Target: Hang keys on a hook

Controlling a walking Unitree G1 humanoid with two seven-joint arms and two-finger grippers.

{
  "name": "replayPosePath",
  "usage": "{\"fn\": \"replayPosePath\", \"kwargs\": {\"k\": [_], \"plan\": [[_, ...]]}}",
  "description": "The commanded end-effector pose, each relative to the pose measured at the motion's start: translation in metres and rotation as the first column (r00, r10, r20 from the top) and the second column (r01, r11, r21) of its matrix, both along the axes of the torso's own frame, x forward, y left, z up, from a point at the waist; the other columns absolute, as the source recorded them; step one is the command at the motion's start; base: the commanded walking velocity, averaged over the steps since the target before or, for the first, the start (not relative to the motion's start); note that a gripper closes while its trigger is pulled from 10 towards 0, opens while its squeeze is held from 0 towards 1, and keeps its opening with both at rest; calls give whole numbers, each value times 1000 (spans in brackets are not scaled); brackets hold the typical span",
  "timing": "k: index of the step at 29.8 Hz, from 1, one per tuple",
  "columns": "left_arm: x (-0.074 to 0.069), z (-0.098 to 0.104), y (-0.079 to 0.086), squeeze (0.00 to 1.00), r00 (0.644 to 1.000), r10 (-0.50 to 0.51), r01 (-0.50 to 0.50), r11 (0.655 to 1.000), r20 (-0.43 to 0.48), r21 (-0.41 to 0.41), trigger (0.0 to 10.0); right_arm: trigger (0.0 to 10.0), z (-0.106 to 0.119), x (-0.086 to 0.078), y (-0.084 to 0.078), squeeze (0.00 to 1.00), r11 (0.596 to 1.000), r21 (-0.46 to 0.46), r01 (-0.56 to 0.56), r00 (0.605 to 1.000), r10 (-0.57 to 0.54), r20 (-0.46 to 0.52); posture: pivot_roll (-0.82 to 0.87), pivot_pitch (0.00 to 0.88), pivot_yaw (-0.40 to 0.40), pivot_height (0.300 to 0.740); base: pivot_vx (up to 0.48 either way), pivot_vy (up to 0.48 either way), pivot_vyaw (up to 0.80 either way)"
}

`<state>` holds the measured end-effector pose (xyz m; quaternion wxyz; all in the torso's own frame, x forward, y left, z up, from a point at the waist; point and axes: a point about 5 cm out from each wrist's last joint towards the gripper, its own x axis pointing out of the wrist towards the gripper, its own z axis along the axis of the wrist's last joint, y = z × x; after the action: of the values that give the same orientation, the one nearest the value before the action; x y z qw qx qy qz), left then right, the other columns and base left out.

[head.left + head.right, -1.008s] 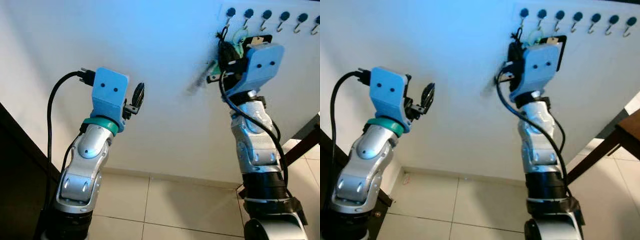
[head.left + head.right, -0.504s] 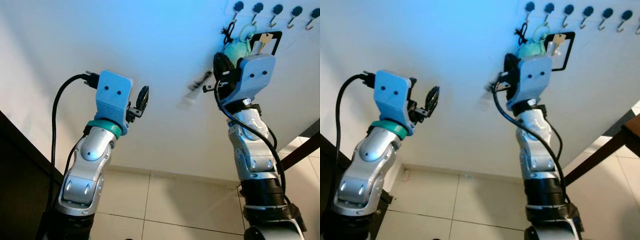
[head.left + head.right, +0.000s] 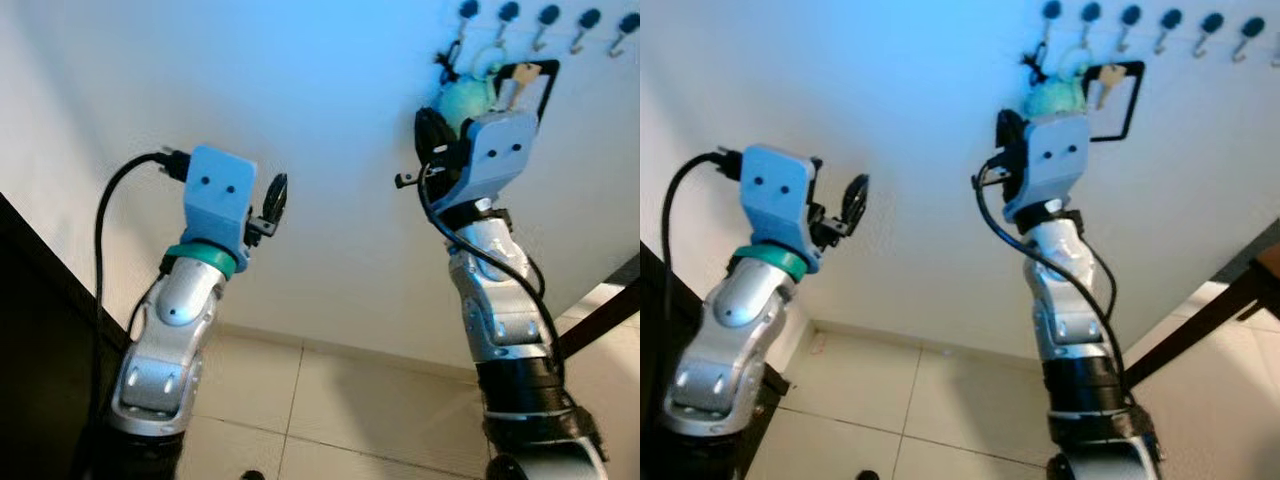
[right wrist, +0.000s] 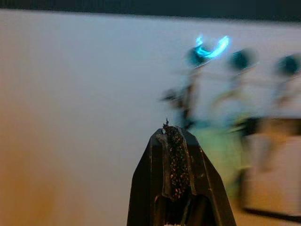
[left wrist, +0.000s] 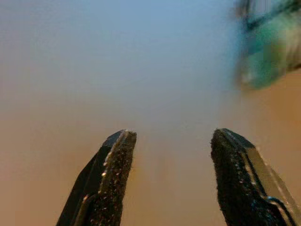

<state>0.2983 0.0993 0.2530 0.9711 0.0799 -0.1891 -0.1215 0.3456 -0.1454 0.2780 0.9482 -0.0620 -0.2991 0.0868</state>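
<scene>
The keys [image 3: 520, 80], with a green pom-pom [image 3: 460, 100], a black cord and a black rectangular frame [image 3: 548, 92], hang at the leftmost hook [image 3: 466, 14] of a row of dark knobbed hooks high on the white wall. My right gripper [image 3: 428, 128] is just below and left of the pom-pom, apart from it. Its fingers [image 4: 171, 141] are shut with nothing between them, and the keys [image 4: 221, 136] are blurred ahead. My left gripper [image 3: 272, 198] is raised further left before the bare wall, its fingers [image 5: 115, 169] open and holding nothing.
More hooks [image 3: 590, 18] run to the right of the keys with nothing on them. Dark furniture [image 3: 30, 320] stands at the left edge. A dark table leg [image 3: 605, 315] slants at the right. Beige tiled floor [image 3: 340, 410] lies below.
My right gripper has drawn back and down from the hook rack, and the keys stay hanging there. The left arm has hardly moved. The camera view has shifted a little.
</scene>
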Motion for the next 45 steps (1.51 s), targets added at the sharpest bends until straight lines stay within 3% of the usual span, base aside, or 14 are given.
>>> {"fn": "replayPosePath", "kwargs": {"k": [1, 10, 15, 35, 44, 45], "plan": [[0, -1, 5, 0, 1000, 20, -20, 1000, 0, 7, 10000, 10000, -3, 0, 4, 0, 1000, 6, -17, 1000, 17, -6, -57, 56, 78, 740, 0, -334, 0], [5, -5, 11, 0, 997, 64, -66, 997, -54, -36, 10000, 10000, -3, 0, 4, 0, 1000, 8, -19, 1000, 19, -7, -55, 60, 79, 740, 0, 83, 0], [5, -5, 12, 0, 997, 70, -71, 997, -42, -17, 10000, 10000, -3, 0, 4, 0, 1000, 9, -19, 1000, 19, -7, -55, 60, 80, 740, 0, 480, 0], [3, 1, 11, 0, 998, 69, -69, 997, -2, -20, 10000, 10000, -1, 0, 4, 0, 1000, 8, -21, 1000, 21, -2, -55, 66, 80, 740, 0, 0, 0], [3, 3, 11, 0, 997, 75, -75, 997, 15, -15, 10000, 10000, 12, -4, 6, 0, 1000, 8, -25, 998, 24, 55, -55, 66, 80, 740, 196, 0, 0], [3, 3, 11, 0, 997, 76, -76, 997, 17, -17, 10000, 10000, 22, -7, 7, 0, 1000, 2, -28, 995, 28, 100, -55, 66, 80, 740, 382, 0, 0]]}}
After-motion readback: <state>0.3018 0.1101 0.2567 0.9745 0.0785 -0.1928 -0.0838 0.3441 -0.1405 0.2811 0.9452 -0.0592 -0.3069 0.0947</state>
